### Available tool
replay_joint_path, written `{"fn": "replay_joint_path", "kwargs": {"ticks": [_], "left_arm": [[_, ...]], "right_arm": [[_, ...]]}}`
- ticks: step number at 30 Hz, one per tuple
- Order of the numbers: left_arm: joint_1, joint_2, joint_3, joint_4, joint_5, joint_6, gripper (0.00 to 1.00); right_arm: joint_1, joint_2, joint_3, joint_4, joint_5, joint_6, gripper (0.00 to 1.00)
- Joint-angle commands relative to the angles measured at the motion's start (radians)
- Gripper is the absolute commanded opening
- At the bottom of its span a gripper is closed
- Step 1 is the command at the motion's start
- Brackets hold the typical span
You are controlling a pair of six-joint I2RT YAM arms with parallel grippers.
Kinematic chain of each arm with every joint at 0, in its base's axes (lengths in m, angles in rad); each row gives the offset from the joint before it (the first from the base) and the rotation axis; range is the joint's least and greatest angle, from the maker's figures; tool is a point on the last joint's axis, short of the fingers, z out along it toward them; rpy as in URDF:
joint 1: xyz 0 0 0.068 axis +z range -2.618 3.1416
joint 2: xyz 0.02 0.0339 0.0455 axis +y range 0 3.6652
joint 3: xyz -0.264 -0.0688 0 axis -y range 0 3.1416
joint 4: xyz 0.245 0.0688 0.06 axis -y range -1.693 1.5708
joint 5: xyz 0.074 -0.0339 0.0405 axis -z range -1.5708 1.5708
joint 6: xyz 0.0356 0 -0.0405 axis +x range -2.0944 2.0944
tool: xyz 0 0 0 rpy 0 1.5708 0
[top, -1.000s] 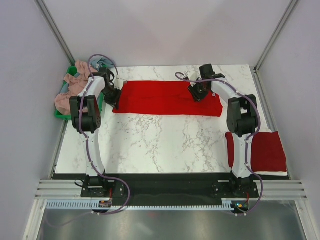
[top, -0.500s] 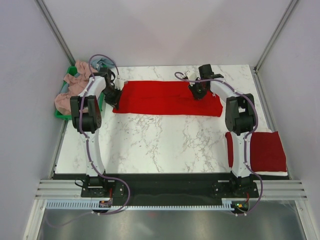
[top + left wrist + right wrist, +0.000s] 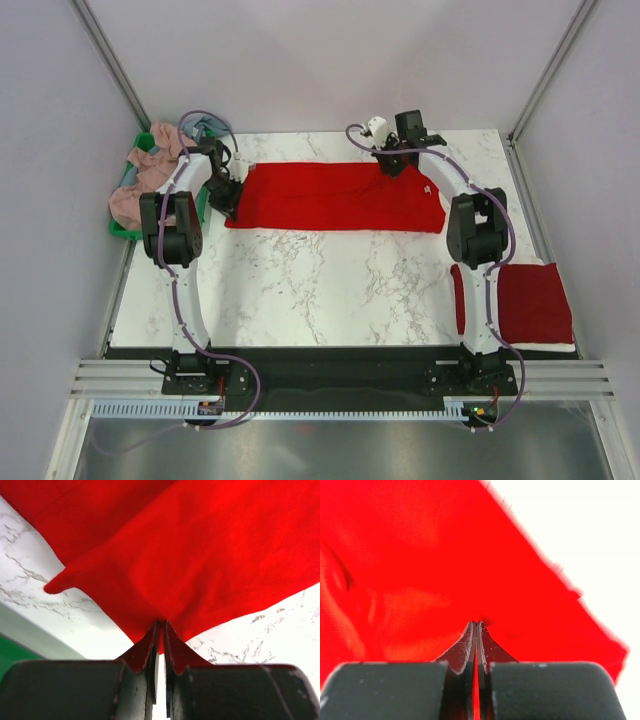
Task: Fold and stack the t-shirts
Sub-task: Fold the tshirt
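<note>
Red t-shirt [image 3: 340, 197] spread along far side of table [image 3: 300, 290], left gripper [image 3: 161, 627] clamping its left edge, right gripper [image 3: 475, 626] shut and empty above the shirt, left pinch clear only from wrist, folded shirt [image 3: 535, 300] near right seen only overhead.

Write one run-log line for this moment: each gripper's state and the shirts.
left gripper: shut on spread red t-shirt, left end | right gripper: shut and empty, above the spread shirt | folded red t-shirt: near right

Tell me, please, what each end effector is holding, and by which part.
Only one grips the spread red t-shirt: the left end effector pinches its left edge, the right end effector holds nothing.
</note>
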Motion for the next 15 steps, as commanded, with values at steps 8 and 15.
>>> {"fn": "replay_joint_path", "kwargs": {"ticks": [8, 15], "left_arm": [[-0.003, -0.161, -0.016, -0.001, 0.002, 0.023, 0.30], [-0.040, -0.313, -0.064, -0.013, 0.059, 0.240, 0.56]], "right_arm": [[0.078, 0.040, 0.254, 0.121, 0.102, 0.063, 0.45], [0.073, -0.205, -0.011, 0.126, 0.135, 0.074, 0.47]]}}
